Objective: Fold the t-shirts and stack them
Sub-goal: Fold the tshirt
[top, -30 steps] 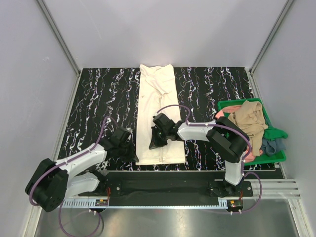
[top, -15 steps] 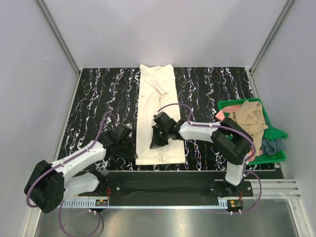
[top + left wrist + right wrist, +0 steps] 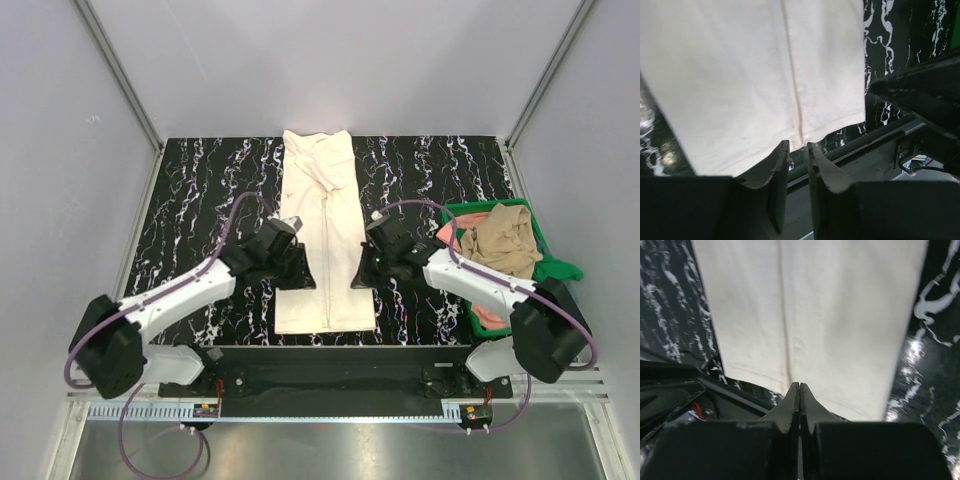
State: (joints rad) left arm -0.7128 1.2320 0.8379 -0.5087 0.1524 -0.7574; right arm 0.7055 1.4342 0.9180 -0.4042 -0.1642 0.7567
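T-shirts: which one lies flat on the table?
The cream t-shirt, folded lengthwise; the tan t-shirt and pink t-shirt sit crumpled in the green bin.

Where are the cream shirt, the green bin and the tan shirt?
cream shirt (image 3: 325,250), top view, middle of the folded strip
green bin (image 3: 458,211), top view, far left rim
tan shirt (image 3: 505,240), top view, crumpled middle

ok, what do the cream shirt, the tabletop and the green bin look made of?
Cream t-shirt: soft matte cloth, probably cotton; a stitched hem and a centre crease show.
Tabletop: black with white veining and glossy glare spots; marble-look, possibly printed laminate.
Green bin: rigid with a smooth rim, likely moulded plastic.
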